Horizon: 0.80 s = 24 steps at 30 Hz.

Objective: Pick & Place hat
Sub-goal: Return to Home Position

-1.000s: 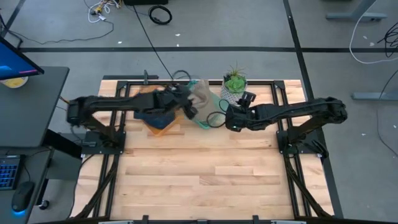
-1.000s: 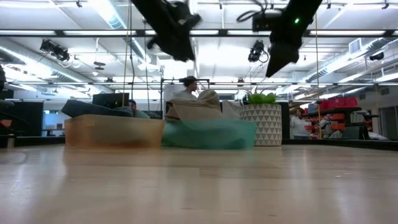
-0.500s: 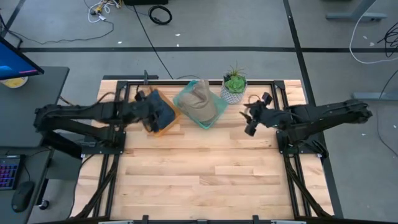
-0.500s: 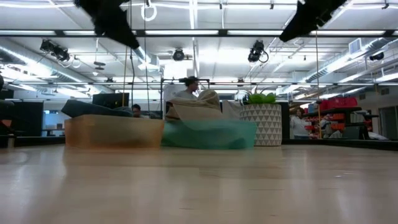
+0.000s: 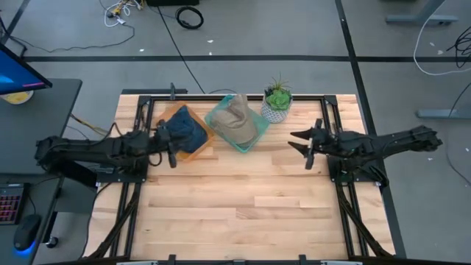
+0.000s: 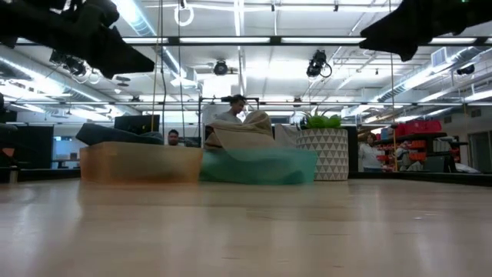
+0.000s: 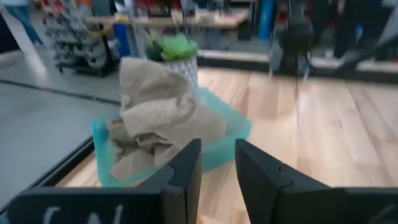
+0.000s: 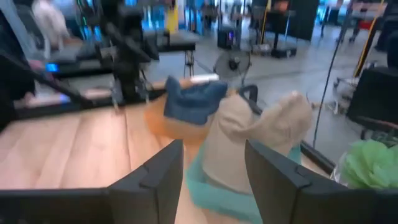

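A tan hat (image 5: 237, 121) lies crumpled in a teal tray (image 5: 218, 118) near the table's far edge; it also shows in the left wrist view (image 7: 158, 112) and the right wrist view (image 8: 255, 140). A blue hat (image 5: 185, 131) sits in an orange tray (image 5: 200, 151) to its left. My left gripper (image 5: 171, 143) hovers partly closed beside the orange tray's near-left side, fingers slightly apart (image 7: 217, 168). My right gripper (image 5: 305, 147) hovers open to the right of the teal tray (image 8: 214, 180). Both are empty and above the table.
A green plant in a white patterned pot (image 5: 277, 103) stands right of the teal tray, by the far edge. The wooden tabletop (image 5: 235, 206) stretches bare toward the near edge. People and desks show in the room behind (image 6: 231, 108).
Both arms have drawn back from over the trays. The left gripper moved from above the teal tray toward the table's left, to the orange tray. The right gripper moved away toward the table's right and slightly nearer. The hats and trays stayed where they were.
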### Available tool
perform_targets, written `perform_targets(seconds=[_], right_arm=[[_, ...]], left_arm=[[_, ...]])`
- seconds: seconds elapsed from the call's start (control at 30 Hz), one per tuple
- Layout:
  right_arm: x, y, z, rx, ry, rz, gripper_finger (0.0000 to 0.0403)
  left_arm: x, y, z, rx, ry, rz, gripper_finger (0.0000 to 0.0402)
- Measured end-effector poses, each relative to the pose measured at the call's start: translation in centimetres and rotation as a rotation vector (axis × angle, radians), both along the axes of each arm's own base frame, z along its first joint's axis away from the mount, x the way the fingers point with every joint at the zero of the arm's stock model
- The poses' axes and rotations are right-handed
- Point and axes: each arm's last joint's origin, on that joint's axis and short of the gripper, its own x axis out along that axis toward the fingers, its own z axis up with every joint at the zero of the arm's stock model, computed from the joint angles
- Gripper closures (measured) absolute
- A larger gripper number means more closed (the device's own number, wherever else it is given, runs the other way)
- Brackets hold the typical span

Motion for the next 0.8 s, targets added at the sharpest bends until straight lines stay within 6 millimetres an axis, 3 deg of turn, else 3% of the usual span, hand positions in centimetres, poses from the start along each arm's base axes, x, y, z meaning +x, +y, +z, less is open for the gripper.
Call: perform_targets(seconds=[0.23,0.47,0.8], right_arm=[[-1.8,-0.3,-2.7,-0.001,-0.140,0.020,0.0227],[-3.0,-0.5,-5.0,0.038,-0.199,0.018,0.0227],[-4.1,-0.6,-6.1,0.002,-0.215,0.020,0.0227]], left_arm=[[-1.7,-0.1,-3.2,0.000,-0.153,-0.034,0.0301],[-2.8,-0.2,-3.7,0.054,-0.209,-0.058,0.0301],[-3.5,-0.5,-3.5,0.077,-0.274,-0.143,0.0301]])
